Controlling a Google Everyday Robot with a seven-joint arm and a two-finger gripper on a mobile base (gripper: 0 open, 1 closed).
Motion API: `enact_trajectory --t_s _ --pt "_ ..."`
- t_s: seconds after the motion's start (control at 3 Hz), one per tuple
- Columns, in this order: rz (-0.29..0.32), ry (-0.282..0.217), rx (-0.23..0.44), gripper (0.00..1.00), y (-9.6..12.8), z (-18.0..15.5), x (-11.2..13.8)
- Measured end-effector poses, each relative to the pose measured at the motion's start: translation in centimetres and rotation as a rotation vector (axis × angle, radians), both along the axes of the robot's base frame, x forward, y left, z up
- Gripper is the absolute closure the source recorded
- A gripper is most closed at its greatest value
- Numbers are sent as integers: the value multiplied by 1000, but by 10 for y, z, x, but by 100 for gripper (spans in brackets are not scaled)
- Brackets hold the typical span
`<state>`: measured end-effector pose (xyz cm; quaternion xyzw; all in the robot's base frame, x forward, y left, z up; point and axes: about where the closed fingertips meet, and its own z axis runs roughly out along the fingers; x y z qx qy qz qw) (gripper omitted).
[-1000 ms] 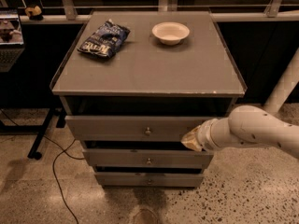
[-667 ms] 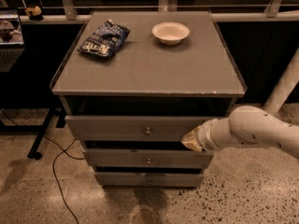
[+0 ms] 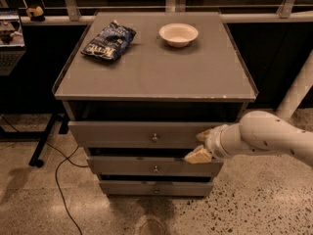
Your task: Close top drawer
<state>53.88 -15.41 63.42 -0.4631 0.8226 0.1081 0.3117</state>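
Currently the top drawer [image 3: 122, 133] stands partly pulled out toward the near side, its front panel proud of the cabinet, with a dark gap showing beneath the tabletop [image 3: 156, 77]. The panel's long axis runs left to right; the closing direction is straight toward the far side.

The gripper [image 3: 200, 145] sits at the right end of that panel, touching or just at its face near the lower edge. Its arm [image 3: 264, 138] reaches in from the right. The fingers [image 3: 197, 155] are spread one above the other and grasp nothing. The round knob [image 3: 154, 137] lies to the left of the gripper, at panel centre, and is not held.

In my judgement, a push from this off-centre point may skew the drawer on its runners.

Compared with the earlier frames, the fingers have opened wider: the gripper otherwise occupies the same spot and the drawer protrudes by the same amount.
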Motion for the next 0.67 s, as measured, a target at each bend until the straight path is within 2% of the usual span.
enact_trajectory --t_s 0.33,0.67 --pt "0 0 0 0 0 0 0" --pt "0 0 0 0 0 0 0"
